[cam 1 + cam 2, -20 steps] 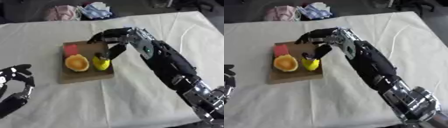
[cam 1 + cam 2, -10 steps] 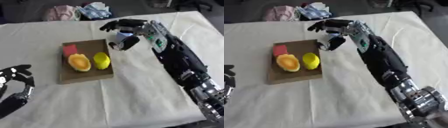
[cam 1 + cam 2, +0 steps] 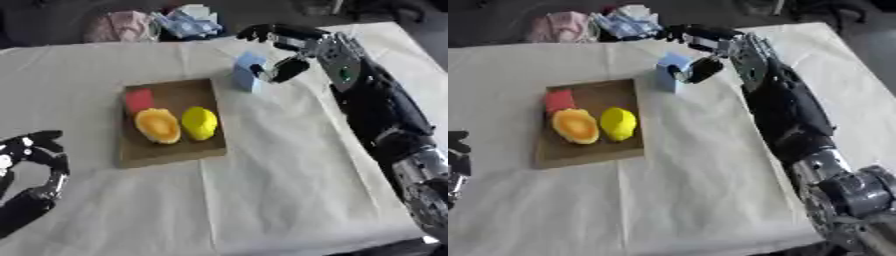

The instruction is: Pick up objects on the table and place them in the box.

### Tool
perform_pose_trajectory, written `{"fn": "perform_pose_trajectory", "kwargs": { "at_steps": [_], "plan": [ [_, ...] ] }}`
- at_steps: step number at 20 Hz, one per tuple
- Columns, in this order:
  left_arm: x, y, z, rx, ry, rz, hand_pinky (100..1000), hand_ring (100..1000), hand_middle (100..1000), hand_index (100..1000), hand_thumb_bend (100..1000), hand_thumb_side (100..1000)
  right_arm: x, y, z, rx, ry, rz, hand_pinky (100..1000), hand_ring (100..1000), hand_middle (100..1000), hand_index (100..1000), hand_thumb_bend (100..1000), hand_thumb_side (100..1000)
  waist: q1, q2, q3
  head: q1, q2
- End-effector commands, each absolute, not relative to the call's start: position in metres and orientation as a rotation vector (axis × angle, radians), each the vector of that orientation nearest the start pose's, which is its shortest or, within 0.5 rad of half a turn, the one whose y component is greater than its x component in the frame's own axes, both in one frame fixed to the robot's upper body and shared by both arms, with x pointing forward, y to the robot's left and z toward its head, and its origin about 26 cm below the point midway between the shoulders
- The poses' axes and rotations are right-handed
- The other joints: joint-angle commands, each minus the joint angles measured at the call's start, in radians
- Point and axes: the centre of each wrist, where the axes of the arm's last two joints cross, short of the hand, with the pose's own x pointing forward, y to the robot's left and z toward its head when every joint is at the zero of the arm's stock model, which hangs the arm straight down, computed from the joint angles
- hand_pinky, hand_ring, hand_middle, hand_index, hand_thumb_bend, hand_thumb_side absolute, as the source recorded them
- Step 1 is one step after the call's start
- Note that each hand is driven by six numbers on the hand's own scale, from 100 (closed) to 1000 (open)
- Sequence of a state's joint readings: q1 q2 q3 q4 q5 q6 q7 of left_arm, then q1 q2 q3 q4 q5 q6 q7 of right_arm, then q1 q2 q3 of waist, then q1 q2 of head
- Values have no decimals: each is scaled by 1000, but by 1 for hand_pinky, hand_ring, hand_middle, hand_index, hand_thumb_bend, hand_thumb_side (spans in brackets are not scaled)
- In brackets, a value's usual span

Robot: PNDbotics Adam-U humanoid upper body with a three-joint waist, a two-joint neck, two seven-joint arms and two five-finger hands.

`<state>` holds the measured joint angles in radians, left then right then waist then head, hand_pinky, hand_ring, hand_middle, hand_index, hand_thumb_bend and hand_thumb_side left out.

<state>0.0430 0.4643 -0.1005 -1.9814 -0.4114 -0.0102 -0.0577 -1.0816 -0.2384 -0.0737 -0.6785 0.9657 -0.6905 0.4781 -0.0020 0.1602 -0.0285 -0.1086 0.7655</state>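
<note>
A flat brown box (image 3: 166,150) lies left of the table's middle. It holds a red block (image 3: 138,99), an orange fruit (image 3: 157,125) and a yellow lemon (image 3: 199,122). A light blue block (image 3: 247,73) stands on the white cloth just beyond the box's far right corner. My right hand (image 3: 293,52) is beside it on the right. Its fingers arch over and past the block's top, and its thumb lies against the block's right side without closing on it. My left hand (image 3: 35,162) rests open at the lower left, holding nothing.
A pink bundle (image 3: 118,25) and a blue-and-white bundle of cloth (image 3: 188,20) lie at the table's far edge. My right arm (image 3: 385,120) stretches along the right side. White cloth (image 3: 289,190) covers the table in front of the box.
My right hand let go of the lemon, which now lies in the box, and moved up and to the right to the light blue block. The left hand has stayed put.
</note>
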Motion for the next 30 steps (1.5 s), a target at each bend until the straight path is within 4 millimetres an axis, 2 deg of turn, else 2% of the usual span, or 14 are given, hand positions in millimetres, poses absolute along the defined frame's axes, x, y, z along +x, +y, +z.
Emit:
{"fn": "perform_pose_trajectory", "kwargs": {
  "at_steps": [1, 8, 17, 27, 30],
  "plan": [
    [253, 290, 116, 561, -1842, -845, 662, 564, 612, 839, 100, 559, 512, -224, 190, -477, -1696, 1855, 903, 939, 967, 984, 100, 291, 3, -26, 4, -4, 4],
    [253, 290, 116, 558, -1846, -847, 662, 564, 612, 839, 100, 559, 513, -217, 180, -499, -1679, 1820, 903, 935, 963, 983, 100, 329, 6, -24, 13, -8, 4],
    [253, 290, 116, 554, -1848, -848, 663, 564, 612, 839, 100, 558, 513, -214, 182, -561, -1742, 1737, 920, 947, 964, 985, 100, 227, 7, -23, 19, -10, 4],
    [253, 289, 116, 552, -1848, -848, 663, 564, 611, 839, 100, 558, 513, -215, 178, -738, -1755, 1470, 956, 953, 950, 975, 100, 201, 9, -22, 21, -13, 4],
    [253, 289, 116, 550, -1849, -848, 663, 564, 611, 839, 100, 558, 513, -212, 173, -741, -1725, 1431, 955, 947, 945, 973, 100, 247, 10, -21, 22, -14, 4]
  ]
}}
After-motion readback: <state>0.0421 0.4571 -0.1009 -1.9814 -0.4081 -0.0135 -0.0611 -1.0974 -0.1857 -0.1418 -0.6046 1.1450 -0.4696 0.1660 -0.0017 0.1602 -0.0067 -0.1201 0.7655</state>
